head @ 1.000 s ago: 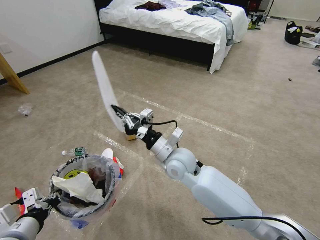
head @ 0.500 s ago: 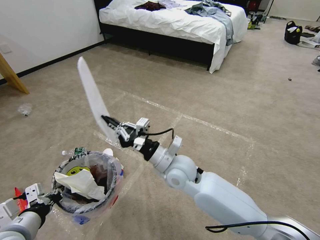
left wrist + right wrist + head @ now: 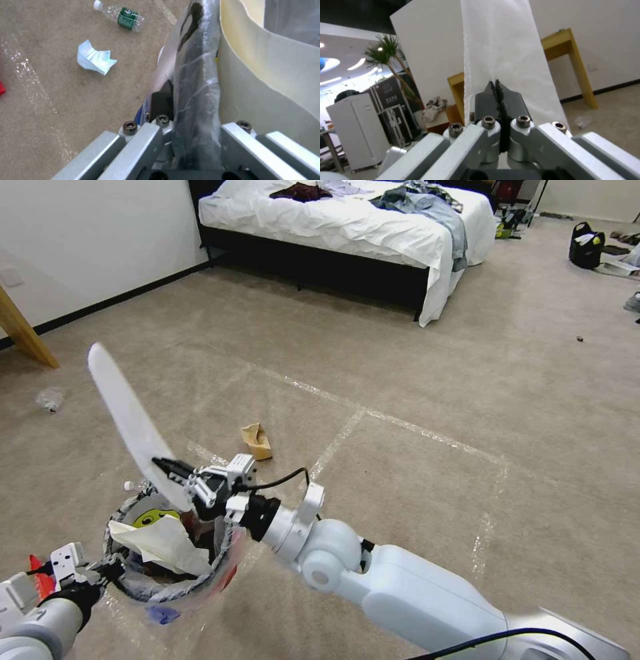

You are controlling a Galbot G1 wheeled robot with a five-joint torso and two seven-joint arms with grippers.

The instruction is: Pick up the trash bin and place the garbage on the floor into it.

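Two grippers grip: right gripper [image 3: 175,471] pinches a white slipper sole [image 3: 127,420] above the trash bin [image 3: 167,553]; left gripper [image 3: 107,573] clamps its rim.

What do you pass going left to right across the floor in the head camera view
clear plastic scrap → left gripper → trash bin → cardboard scrap → black bag

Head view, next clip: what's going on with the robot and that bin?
The robot is tidying litter off a bedroom carpet. Its left gripper is clamped on the rim of the trash bin, which already holds crumpled white paper. The right gripper pinches a white slipper sole at one end, holding it upright just above the bin's far rim. A brown cardboard scrap, a small bottle and a clear plastic scrap lie on the floor.
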